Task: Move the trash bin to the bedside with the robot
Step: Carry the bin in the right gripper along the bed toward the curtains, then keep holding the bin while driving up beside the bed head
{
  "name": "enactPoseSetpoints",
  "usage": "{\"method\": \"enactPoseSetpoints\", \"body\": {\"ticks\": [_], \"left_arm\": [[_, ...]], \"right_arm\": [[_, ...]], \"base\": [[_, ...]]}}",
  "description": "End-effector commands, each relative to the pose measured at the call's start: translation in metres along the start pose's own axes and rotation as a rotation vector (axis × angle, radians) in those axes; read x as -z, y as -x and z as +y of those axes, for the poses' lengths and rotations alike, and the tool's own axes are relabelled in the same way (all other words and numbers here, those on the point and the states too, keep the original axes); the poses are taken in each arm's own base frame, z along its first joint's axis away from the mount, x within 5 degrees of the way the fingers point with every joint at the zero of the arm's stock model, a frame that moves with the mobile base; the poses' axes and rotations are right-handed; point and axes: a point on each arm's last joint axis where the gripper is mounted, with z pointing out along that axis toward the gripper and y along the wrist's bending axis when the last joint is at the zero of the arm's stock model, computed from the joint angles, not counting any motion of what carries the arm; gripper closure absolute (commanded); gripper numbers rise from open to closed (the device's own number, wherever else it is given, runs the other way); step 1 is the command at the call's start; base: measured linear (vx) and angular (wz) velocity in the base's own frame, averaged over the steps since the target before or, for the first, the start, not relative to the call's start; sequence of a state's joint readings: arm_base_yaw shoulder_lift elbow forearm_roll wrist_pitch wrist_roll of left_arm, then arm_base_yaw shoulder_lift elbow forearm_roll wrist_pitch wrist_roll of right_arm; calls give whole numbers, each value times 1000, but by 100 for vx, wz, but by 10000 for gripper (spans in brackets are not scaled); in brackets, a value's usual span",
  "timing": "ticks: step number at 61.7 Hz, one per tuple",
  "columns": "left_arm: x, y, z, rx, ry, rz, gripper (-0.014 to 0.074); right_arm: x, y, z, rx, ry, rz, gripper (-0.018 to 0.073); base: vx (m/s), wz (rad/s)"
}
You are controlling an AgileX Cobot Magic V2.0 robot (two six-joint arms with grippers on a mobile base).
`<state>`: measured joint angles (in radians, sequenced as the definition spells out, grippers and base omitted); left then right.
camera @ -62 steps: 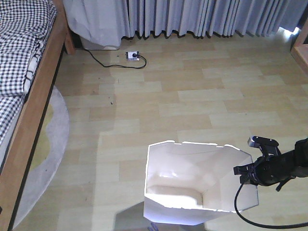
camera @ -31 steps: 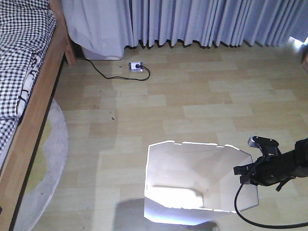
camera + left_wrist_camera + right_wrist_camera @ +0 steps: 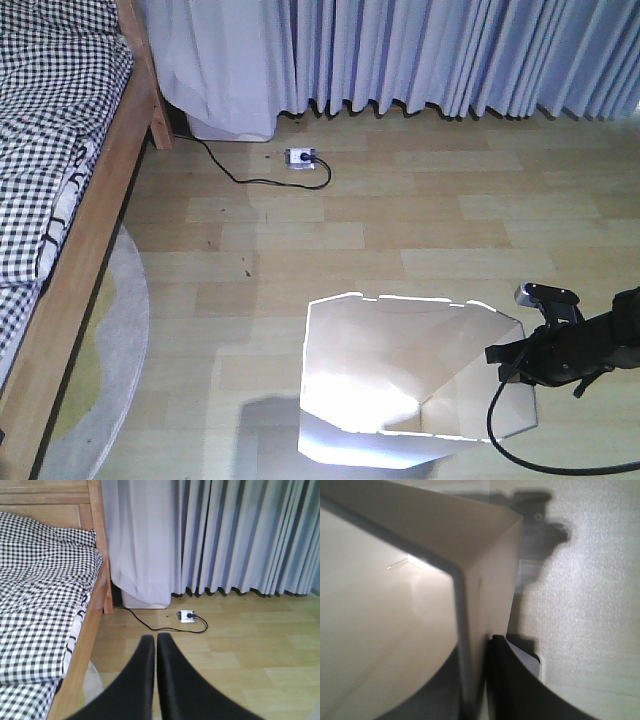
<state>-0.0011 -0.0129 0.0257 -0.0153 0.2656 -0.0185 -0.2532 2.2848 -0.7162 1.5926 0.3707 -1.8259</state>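
1. The bed (image 3: 50, 150), with its wooden frame and checked bedding, runs along the left side of the room. It marks the goal, and the bare floor (image 3: 420, 210) lies between it and the load.
2. The trash bin (image 3: 390, 345) sits low at the near centre, well apart from the bed, so I judge the trip only partly done. It appears to be gripped at the rim so that the mobile base can carry or drag it along. Whether its base touches the floor cannot be told.
3. The right arm (image 3: 590, 345) reaches in from the right edge, roughly level, with its cable looping below it. It meets the bin at the right-hand corner of the rim.
4. The right gripper (image 3: 475, 680) straddles the bin's wall. One black finger presses the outer face and the other seems to lie inside, so it appears clamped on the wall.
5. The left gripper (image 3: 156, 647) points forward over the floor toward the bedside. Its fingers are pressed nearly together and hold nothing.
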Motion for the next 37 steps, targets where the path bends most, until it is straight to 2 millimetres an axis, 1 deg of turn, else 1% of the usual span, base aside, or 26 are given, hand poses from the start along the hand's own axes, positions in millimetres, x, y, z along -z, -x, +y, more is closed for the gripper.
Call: {"method": "enactPoseSetpoints", "body": {"ticks": [1,37], "left_arm": [[0,1,0,7,-4,-65,603],[0,1,0,7,-4,-65,603]], "right_arm": [[17,18,20,10,173,-117,564],[17,18,20,10,173,-117,564]], "base": [[22,7],[24,2]]}}
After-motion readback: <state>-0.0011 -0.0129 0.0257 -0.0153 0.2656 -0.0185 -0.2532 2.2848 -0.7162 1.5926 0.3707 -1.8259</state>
